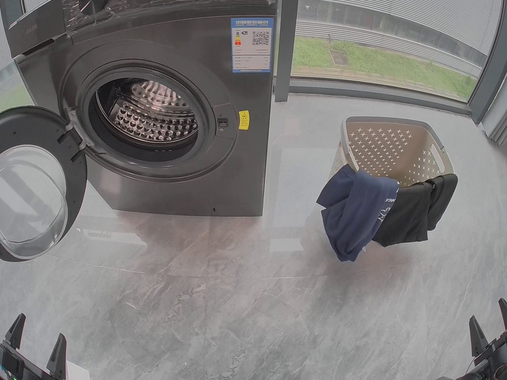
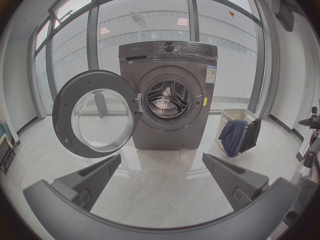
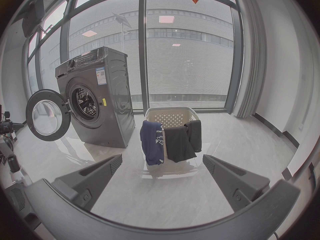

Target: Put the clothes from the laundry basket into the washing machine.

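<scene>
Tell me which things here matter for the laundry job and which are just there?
For the job: washing machine, its open door, basket, blue garment and black clothes draped over the basket's rim.
Just there: window, curtain, floor.

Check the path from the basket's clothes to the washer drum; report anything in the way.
Nothing visible: only bare floor lies between the laundry basket and the washing machine, whose door hangs wide open, clear of the drum mouth.
</scene>
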Controlling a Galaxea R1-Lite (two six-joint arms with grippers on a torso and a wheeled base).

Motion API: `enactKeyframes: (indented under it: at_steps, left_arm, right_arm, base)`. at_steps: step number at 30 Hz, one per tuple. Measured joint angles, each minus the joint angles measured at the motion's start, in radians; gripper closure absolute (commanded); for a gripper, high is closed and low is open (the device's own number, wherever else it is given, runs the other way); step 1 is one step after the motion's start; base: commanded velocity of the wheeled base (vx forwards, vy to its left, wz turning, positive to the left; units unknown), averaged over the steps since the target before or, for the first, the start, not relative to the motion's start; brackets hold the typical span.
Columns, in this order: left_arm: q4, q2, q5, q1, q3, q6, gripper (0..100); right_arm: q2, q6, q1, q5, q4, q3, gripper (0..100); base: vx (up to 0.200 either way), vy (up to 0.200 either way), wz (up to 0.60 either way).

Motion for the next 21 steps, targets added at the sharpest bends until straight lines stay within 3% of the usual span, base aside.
enactKeyframes:
  at_steps: [6,21]
  left_arm:
    - [-0.001,0.000,0.006,0.000,0.000,-0.039,0]
    - [0.000,0.000,0.001,-0.002,0.000,-0.050,0]
  right_arm:
    - [0.000,-0.003,0.000,0.001,0.001,0.000,0]
    - [0.001,-0.006,0.000,0.009,0.002,0.000,0]
  base:
    - [0.000,-0.200,0.00]
    - [0.000,-0.200,0.00]
